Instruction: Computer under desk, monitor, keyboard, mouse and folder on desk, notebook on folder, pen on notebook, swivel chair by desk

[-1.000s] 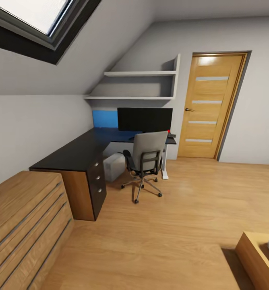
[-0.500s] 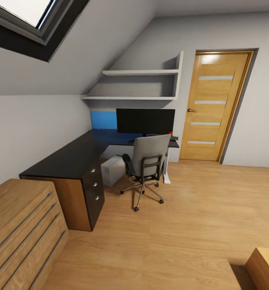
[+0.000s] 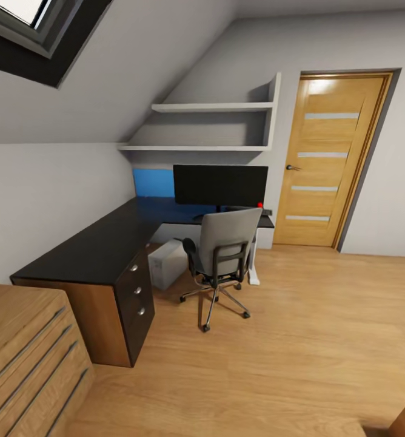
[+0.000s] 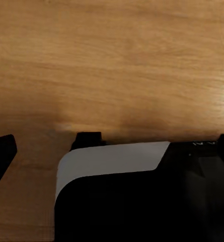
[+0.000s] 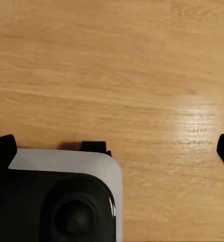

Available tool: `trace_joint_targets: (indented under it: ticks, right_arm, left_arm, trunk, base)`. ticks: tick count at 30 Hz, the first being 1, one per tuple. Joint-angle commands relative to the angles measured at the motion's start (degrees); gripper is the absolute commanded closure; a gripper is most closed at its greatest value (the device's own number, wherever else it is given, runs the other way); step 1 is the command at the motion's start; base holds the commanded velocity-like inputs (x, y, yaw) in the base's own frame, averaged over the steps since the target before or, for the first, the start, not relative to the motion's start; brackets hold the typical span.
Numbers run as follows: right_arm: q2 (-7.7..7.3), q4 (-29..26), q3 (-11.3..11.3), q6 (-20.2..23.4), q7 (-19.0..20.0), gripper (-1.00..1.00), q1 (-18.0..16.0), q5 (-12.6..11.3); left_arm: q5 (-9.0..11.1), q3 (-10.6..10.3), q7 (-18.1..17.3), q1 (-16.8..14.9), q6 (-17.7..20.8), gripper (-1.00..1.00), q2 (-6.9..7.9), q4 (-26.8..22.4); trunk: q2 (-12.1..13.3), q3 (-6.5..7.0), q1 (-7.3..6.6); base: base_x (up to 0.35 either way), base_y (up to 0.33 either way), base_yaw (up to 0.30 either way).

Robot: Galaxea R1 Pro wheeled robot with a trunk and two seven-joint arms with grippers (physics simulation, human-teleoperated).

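The dark L-shaped desk [image 3: 99,243] runs along the left wall and the back wall. A black monitor [image 3: 220,184] stands on its far part, with a small red object [image 3: 260,205] beside it. The grey swivel chair [image 3: 224,246] stands before the desk with its back to me, so its seat is hidden. A pale computer tower [image 3: 166,264] rests on the floor under the desk. My left gripper [image 4: 113,151] and right gripper [image 5: 114,151] both hang open over the wooden floor, above my own base, with nothing between the fingers.
A wooden door [image 3: 336,161] is at the back right, and two wall shelves [image 3: 211,127] hang above the monitor. A wooden dresser [image 3: 26,358] stands at the near left beside the desk drawers [image 3: 136,291]. Open floor lies between me and the chair.
The whole head view has shifted as the camera moved: desk and chair look nearer, and the wooden furniture at the lower right has almost left the picture. Nothing in the room moved.
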Motion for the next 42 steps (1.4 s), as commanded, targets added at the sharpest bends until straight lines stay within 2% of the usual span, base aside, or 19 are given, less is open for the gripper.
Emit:
trace_joint_targets:
  ticks: [1,5,21,24,26,29,42]
  right_arm:
    - [0.0,0.0,0.0,-0.2,0.0,-1.0,0.0,0.0]
    - [0.0,0.1,0.0,-0.2,0.0,-1.0,0.0,0.0]
    - [0.0,0.1,0.1,-0.2,0.0,-1.0,0.0,-0.1]
    - [0.0,0.1,0.1,-0.2,0.0,-1.0,0.0,-0.1]
    - [0.0,0.1,0.1,-0.2,0.0,-1.0,0.0,-0.1]
    - [0.0,0.1,0.1,-0.2,0.0,-1.0,0.0,-0.1]
    - [0.0,0.1,0.1,-0.2,0.0,-1.0,0.0,-0.1]
  left_arm:
    - [0.0,0.0,0.0,0.0,-0.1,-1.0,0.1,0.0]
    - [0.1,0.1,0.1,0.0,0.0,-1.0,0.66,0.4]
    - [-0.2,-0.4,-0.1,0.0,0.1,-1.0,0.66,0.5]
    - [-1.2,-0.8,-0.1,0.0,0.0,-1.0,1.7,0.2]
    - [-1.6,-0.8,-0.2,0.0,-0.1,-1.0,3.36,0.0]
    - [-1.8,-0.9,-0.2,0.0,-0.2,-1.0,4.08,-0.2]
    - [-1.7,-0.9,0.1,0.0,-0.2,-1.0,4.32,0.0]
  trunk:
    - [0.0,-0.05,0.03]
    - [0.0,-0.05,0.03]
    - [0.0,-0.05,0.03]
    - [0.0,-0.05,0.03]
    - [0.0,-0.05,0.03]
    - [0.0,-0.05,0.03]
    - [0.0,-0.05,0.03]
  base:
    - [0.333,0.0,0.0]
    - [0.333,0.0,0.0]
    - [0.331,0.0,0.0]
    - [0.285,0.0,0.0]
    - [0.267,0.0,0.0]
    - [0.262,0.0,0.0]
    - [0.257,-0.088,0.0]
